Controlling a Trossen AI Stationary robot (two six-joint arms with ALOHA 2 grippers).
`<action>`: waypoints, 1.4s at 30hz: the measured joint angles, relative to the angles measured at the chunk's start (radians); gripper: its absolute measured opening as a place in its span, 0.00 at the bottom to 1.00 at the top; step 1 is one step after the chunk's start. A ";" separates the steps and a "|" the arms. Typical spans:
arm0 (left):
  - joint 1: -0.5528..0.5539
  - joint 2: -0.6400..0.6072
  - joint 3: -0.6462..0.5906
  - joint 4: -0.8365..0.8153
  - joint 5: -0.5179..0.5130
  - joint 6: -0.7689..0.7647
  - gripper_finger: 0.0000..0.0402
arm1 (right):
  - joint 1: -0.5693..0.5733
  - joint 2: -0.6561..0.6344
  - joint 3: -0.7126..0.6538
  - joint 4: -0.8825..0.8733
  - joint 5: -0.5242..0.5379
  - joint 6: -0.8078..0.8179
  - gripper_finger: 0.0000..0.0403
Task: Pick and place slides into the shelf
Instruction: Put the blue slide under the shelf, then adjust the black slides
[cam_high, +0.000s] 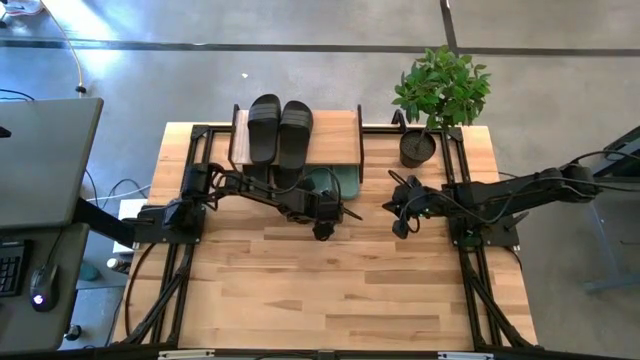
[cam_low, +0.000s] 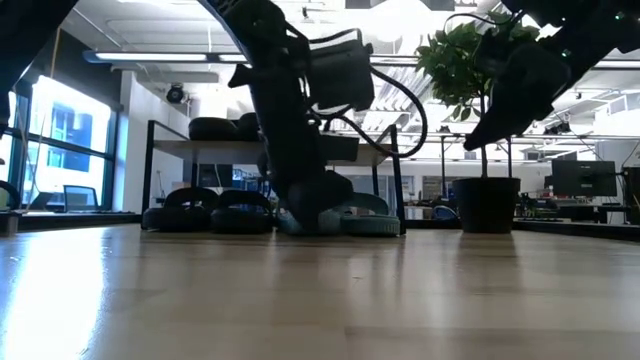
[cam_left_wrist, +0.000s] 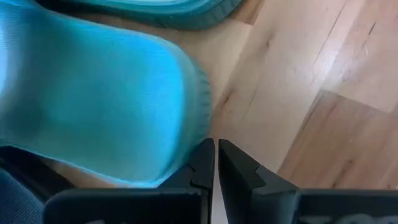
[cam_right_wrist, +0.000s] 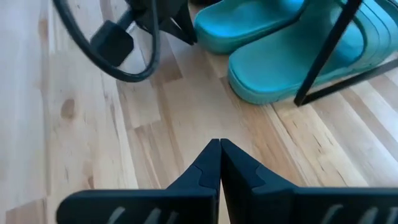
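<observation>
The shelf (cam_high: 338, 128) stands at the table's far edge, with one black pair (cam_high: 280, 130) on its plank top. In the low view a second black pair (cam_low: 205, 215) lies under the shelf (cam_low: 180, 146), and the green pair (cam_low: 368, 222) lies beside it. My left gripper (cam_high: 325, 222) is shut and low over the table, right at the near end of one green slide (cam_left_wrist: 118, 99). My right gripper (cam_high: 400, 222) is shut and hangs clear above the table, to the right of the green pair (cam_right_wrist: 286, 56). My left gripper (cam_left_wrist: 216, 152) has its shut fingers right beside the rounded near end (cam_left_wrist: 198, 118) of a green slide, coming from the table's near side. Whether a finger touches that end, I cannot tell. The slide lies flat on the table.
A potted plant (cam_high: 420, 145) stands at the far right, beside the shelf's right end. The shelf's thin black leg (cam_right_wrist: 329, 53) crosses in front of the green pair. The left arm's cable (cam_right_wrist: 134, 43) loops nearby. Bare wooden tabletop (cam_high: 330, 290) stretches toward the near edge.
</observation>
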 joint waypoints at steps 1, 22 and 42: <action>0.003 0.000 0.000 0.001 -0.001 0.000 0.03 | 0.000 0.000 0.000 0.003 -0.005 -0.001 0.00; -0.106 -0.008 0.153 -0.172 0.049 0.087 0.03 | 0.000 0.000 0.000 0.003 -0.034 -0.003 0.00; -0.215 -0.134 0.037 -0.668 -0.053 -0.196 0.03 | 0.000 0.000 0.002 0.013 -0.074 0.002 0.00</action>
